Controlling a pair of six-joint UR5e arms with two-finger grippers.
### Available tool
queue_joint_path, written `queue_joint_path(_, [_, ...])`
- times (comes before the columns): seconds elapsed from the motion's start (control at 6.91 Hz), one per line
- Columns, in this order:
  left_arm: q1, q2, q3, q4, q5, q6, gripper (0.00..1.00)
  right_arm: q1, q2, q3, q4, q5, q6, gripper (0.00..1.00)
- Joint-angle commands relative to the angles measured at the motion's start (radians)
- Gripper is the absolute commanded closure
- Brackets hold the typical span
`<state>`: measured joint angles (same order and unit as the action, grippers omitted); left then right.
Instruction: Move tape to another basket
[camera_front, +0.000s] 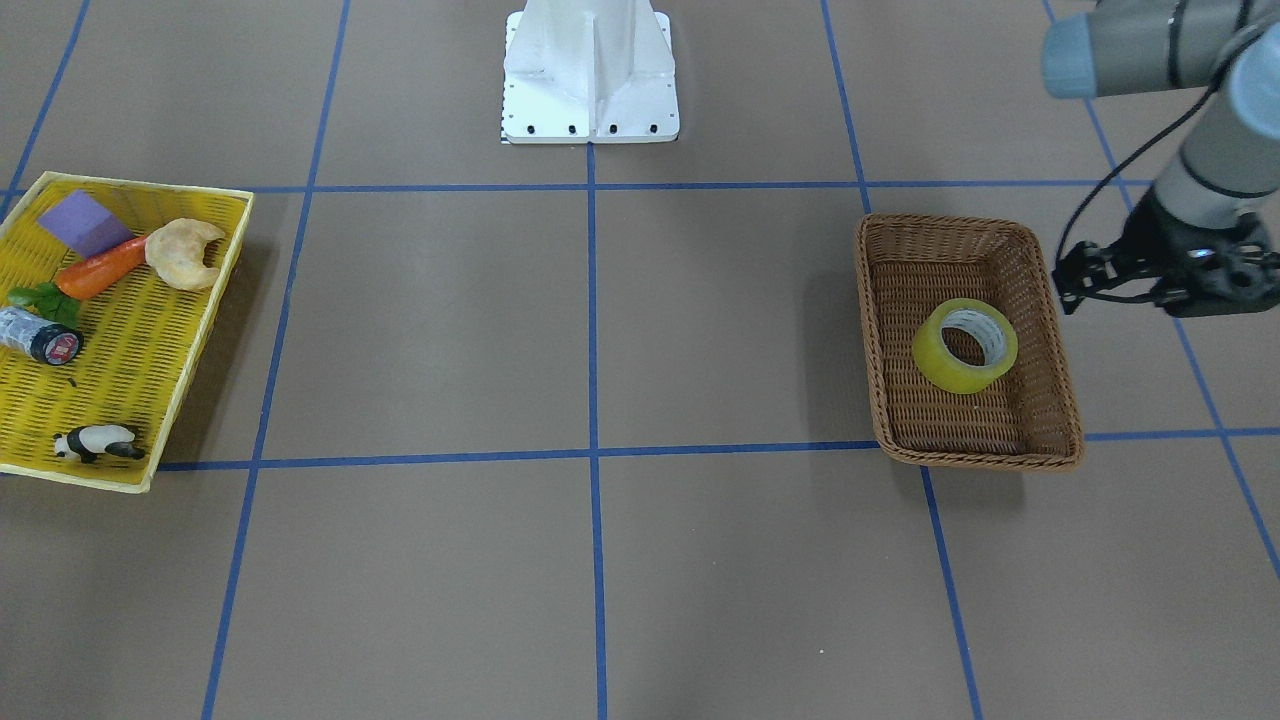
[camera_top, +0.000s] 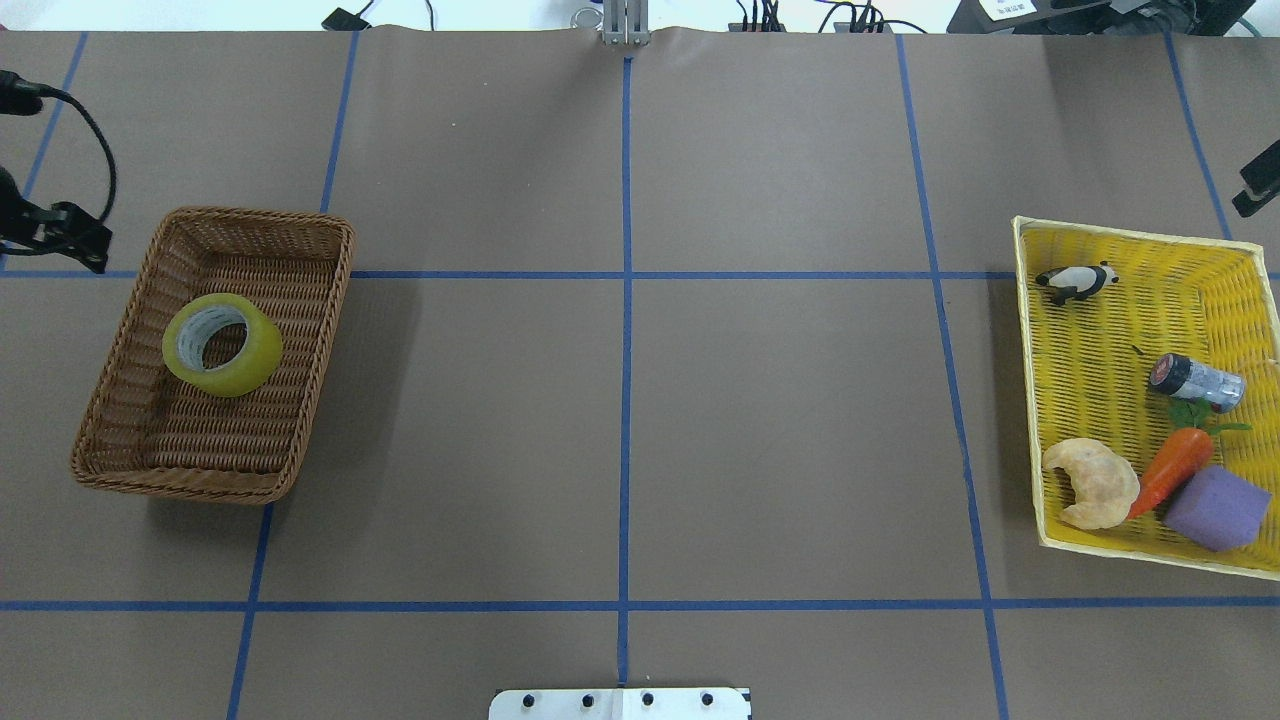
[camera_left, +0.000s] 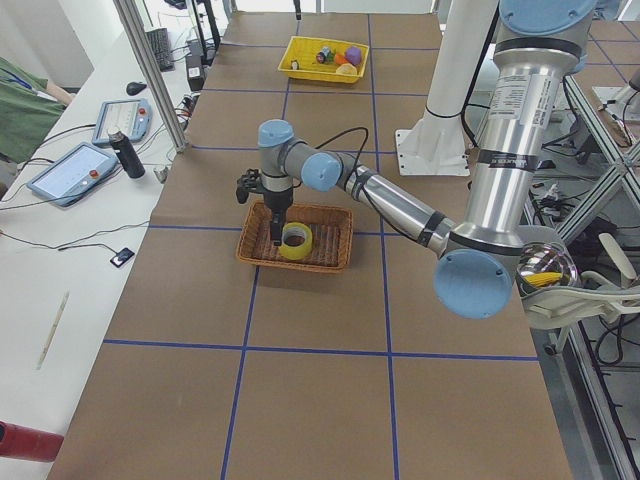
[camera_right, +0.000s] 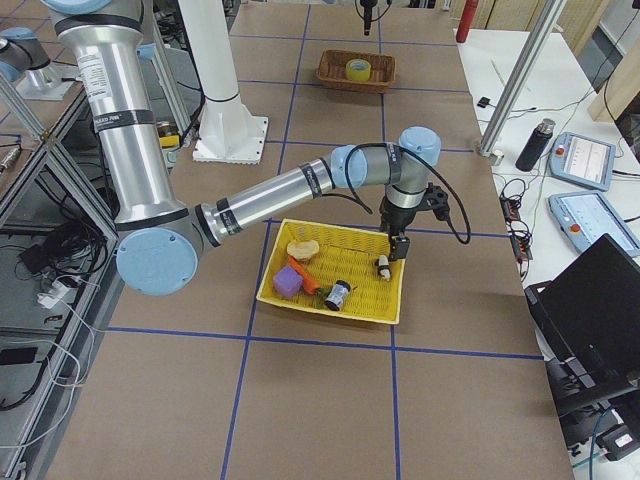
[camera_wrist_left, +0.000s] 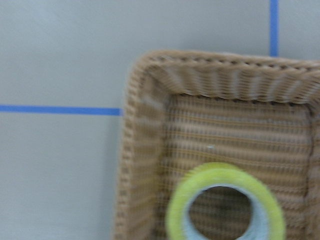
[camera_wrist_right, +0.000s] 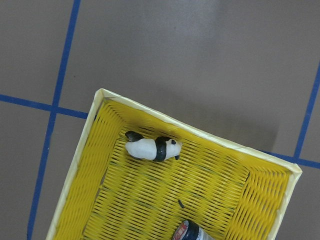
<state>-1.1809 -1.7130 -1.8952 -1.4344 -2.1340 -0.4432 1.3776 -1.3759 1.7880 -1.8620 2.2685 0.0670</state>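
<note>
The yellow-green tape roll (camera_front: 935, 355) lies flat in the brown wicker basket (camera_front: 980, 460), near its middle. It also shows in the overhead view (camera_top: 255, 360) and, blurred, at the bottom of the left wrist view (camera_wrist_left: 220, 172). My left gripper (camera_left: 276, 236) hangs pointing down just past the outer edge of the basket (camera_left: 330, 262). Its body shows in the front view (camera_front: 1180, 270), but its fingers are not clear, so I cannot tell its state. My right gripper (camera_right: 399, 248) hangs over the operator-side edge of the yellow mesh tray (camera_right: 330, 305). I cannot tell its state either.
The yellow tray (camera_front: 130, 400) holds a panda figure (camera_front: 98, 441), a croissant (camera_front: 185, 252), a carrot (camera_front: 100, 268), a purple block (camera_front: 85, 222) and a dark cylinder with a red end (camera_front: 40, 338). The white robot base (camera_front: 590, 70) stands between the basket and the tray.
</note>
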Motion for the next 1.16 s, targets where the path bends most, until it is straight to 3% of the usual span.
queue_joint_path(0.0, [-0.252, 0.036, 0.158, 0.016, -0.124, 0.398, 0.01, 0.059, -0.063, -0.015, 0.030, 0.005, -0.006, 0.00])
queue_joint_path(0.29, [-0.417, 0.021, 0.365, 0.006, -0.124, 0.648, 0.01, 0.110, -0.144, -0.019, 0.038, 0.003, -0.143, 0.00])
queue_joint_path(0.43, [-0.471, 0.024, 0.421, -0.032, -0.119, 0.670, 0.01, 0.133, -0.167, -0.031, 0.038, 0.009, -0.148, 0.00])
queue_joint_path(1.01, [-0.506, 0.061, 0.308, -0.047, -0.162, 0.656, 0.01, 0.155, -0.255, -0.054, 0.040, 0.019, -0.150, 0.00])
